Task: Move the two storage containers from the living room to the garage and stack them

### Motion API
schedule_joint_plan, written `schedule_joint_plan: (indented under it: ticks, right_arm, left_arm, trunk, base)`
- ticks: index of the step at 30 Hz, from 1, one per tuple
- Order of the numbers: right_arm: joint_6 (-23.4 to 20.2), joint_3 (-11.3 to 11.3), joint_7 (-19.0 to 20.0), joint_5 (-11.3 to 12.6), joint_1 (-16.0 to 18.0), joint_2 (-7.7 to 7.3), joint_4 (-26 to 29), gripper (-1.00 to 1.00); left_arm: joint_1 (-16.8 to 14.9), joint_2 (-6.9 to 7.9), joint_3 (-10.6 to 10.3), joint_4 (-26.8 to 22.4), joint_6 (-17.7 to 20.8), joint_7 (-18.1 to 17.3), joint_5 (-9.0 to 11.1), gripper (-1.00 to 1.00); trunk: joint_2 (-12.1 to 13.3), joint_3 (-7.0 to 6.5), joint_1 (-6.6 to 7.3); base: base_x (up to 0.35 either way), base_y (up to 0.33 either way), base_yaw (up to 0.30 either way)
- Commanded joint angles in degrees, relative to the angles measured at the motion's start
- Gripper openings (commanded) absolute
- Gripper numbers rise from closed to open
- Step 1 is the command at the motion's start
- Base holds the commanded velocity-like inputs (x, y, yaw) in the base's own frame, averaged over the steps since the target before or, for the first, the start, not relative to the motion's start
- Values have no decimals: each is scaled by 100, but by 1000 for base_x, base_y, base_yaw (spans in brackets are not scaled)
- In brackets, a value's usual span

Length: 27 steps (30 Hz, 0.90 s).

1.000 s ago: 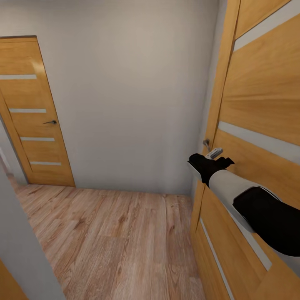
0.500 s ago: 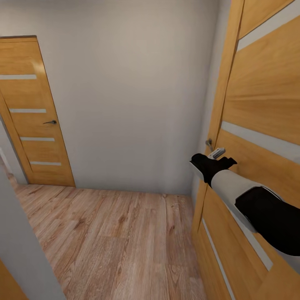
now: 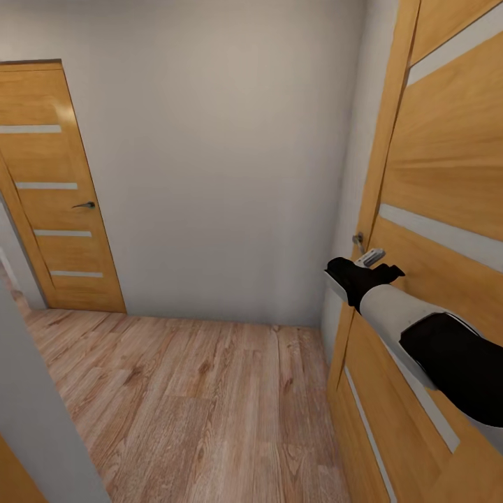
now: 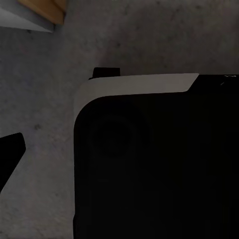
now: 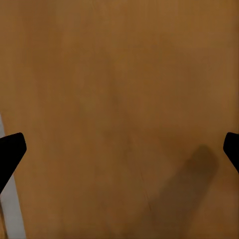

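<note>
The storage containers are out of view. I stand in a small hallway with a light wood plank floor (image 3: 195, 391). My right arm reaches to an orange wood door (image 3: 433, 230) at the right. My right gripper (image 3: 381, 269) is against the door's face just below its silver handle (image 3: 369, 256). In the right wrist view the door panel (image 5: 119, 99) is very close, and the two black fingertips (image 5: 10, 154) stand far apart at the frame's edges with nothing between them. In the left wrist view one black fingertip (image 4: 10, 152) shows beside a black and white part of my own body (image 4: 149, 164).
A closed orange door (image 3: 56, 188) with a dark handle stands at the far left of a plain pale wall (image 3: 223, 161). A grey wall corner (image 3: 35, 412) is close at the near left. The left wrist view looks at a dark grey rough surface (image 4: 50, 74).
The right door's edge and handle have shifted a little to the right, and my right arm has moved with them. The rest of the hallway stays put.
</note>
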State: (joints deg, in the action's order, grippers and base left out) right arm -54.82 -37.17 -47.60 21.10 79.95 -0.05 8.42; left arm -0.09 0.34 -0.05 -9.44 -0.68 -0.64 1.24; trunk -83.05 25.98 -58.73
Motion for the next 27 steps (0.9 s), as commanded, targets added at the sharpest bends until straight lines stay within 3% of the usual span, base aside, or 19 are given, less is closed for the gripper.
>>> schedule_joint_plan:
  ticks: [1,2,3,19,21,24,27]
  right_arm:
    - [-73,-37,-48,-10,3,-115,2,100]
    - [-73,-36,-48,-14,3,-235,2,100]
    - [-73,-36,-48,-13,3,-253,2,100]
    - [-81,-45,-56,-30,3,-281,2,100]
    - [-81,-46,-56,-73,3,-280,2,100]
    - [-82,-45,-56,-440,3,-278,-134,100]
    - [-82,-45,-56,-492,3,-270,-157,100]
  left_arm:
    - [1,1,2,-5,-6,-7,11,100]
    - [1,1,1,-5,-4,-7,11,100]
    - [1,1,2,-5,-7,-5,11,100]
    - [1,1,0,-5,-4,-6,16,100]
    - [1,1,1,-5,-3,-6,16,100]
    - [1,1,6,-5,-3,-7,16,100]
    - [1,1,-1,-5,-4,-7,16,100]
  trunk:
    - [-3,6,0]
    - [-3,6,0]
    - [-3,6,0]
    - [-3,6,0]
    - [-3,6,0]
    - [-3,6,0]
    - [-3,6,0]
  base:
    - [0,0,0]
    - [0,0,0]
    - [0,0,0]
    - [0,0,0]
    - [0,0,0]
    - [0,0,0]
    - [0,0,0]
